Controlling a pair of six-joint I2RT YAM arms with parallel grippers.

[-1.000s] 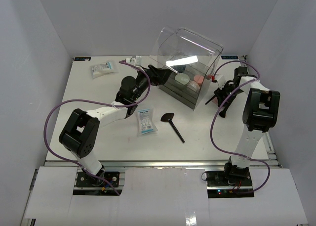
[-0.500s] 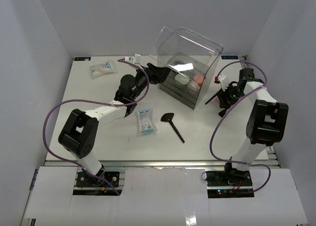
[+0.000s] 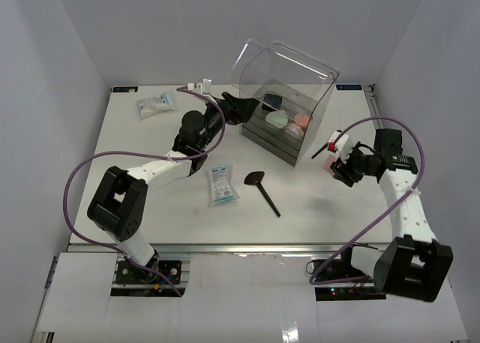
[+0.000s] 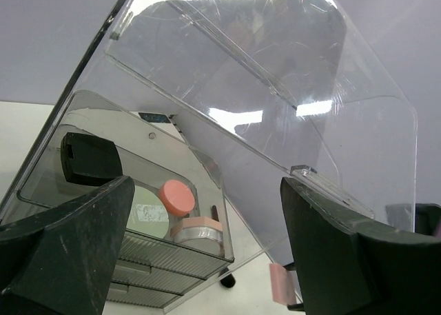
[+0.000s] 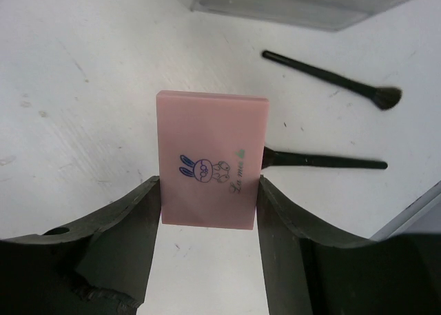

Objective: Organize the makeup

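Observation:
My right gripper [image 5: 210, 191] is shut on a pink rectangular palette [image 5: 211, 160] with a rabbit print, held upright above the table to the right of the clear box [image 3: 289, 125]. In the top view that gripper [image 3: 337, 154] sits off the box's right corner. My left gripper [image 3: 240, 106] is open at the box's left side, under its raised lid [image 4: 275, 87]. Round compacts [image 4: 176, 196] lie in the box's top tray. Two black brushes [image 5: 331, 77] [image 5: 324, 161] lie on the table below the palette. A flat-headed brush [image 3: 262, 189] and a white-and-blue packet [image 3: 222, 185] lie mid-table.
A second white-and-blue packet [image 3: 157, 103] lies at the far left of the table [image 3: 150, 208]. The box has grey ribbed drawers [image 4: 158, 256] under its tray. White walls close in the table on three sides.
The right arm has risen, still holding the palette. The box lid is still tilted up over the left gripper.

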